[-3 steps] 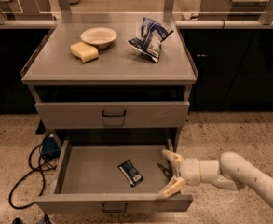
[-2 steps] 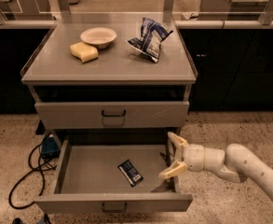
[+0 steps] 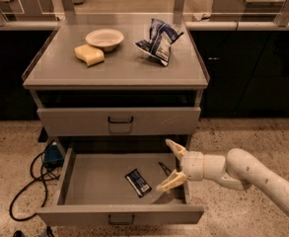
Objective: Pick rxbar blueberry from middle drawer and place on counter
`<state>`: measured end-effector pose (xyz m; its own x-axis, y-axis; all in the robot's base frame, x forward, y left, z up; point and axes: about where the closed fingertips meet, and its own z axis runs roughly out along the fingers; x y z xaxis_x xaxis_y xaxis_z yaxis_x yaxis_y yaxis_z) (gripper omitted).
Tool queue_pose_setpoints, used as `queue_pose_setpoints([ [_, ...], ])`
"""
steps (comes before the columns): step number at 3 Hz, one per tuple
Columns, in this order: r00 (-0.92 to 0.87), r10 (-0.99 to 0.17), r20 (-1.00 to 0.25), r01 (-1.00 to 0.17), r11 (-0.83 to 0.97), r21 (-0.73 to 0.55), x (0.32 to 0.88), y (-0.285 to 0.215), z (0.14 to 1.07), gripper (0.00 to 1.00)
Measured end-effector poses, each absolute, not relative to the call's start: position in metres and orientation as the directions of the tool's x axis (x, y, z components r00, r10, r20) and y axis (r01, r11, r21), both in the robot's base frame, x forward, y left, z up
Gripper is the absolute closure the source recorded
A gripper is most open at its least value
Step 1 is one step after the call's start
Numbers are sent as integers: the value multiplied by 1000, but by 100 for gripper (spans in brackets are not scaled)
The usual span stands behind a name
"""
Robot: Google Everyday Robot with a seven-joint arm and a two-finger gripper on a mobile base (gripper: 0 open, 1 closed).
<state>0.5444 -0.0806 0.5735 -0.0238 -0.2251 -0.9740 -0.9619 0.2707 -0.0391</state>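
Navy rxbar blueberry (image 3: 138, 182) flat in open middle drawer (image 3: 85, 214), claw (image 3: 173, 165) beside

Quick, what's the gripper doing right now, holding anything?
Gripper: jaws open, empty, over the right side of the middle drawer, beside the rxbar blueberry.

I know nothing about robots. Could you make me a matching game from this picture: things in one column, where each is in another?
1 chip bag
2 end effector
3 rxbar blueberry
4 sponge

A inside the open middle drawer
B counter, right part
C open, over that drawer's right end
D beside the bowl

Pairs: 1-B, 2-C, 3-A, 4-D
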Motion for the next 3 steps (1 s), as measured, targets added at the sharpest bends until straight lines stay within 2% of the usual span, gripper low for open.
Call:
queue_pose_setpoints([
  [1, 37, -279, -960, -957, 265, -114, 548, -20, 587, 0],
  [2, 45, -240, -970, -946, 302, -119, 556, 28, 590, 0],
  [3, 46, -252, -967, -944, 307, -124, 562, 39, 591, 0],
])
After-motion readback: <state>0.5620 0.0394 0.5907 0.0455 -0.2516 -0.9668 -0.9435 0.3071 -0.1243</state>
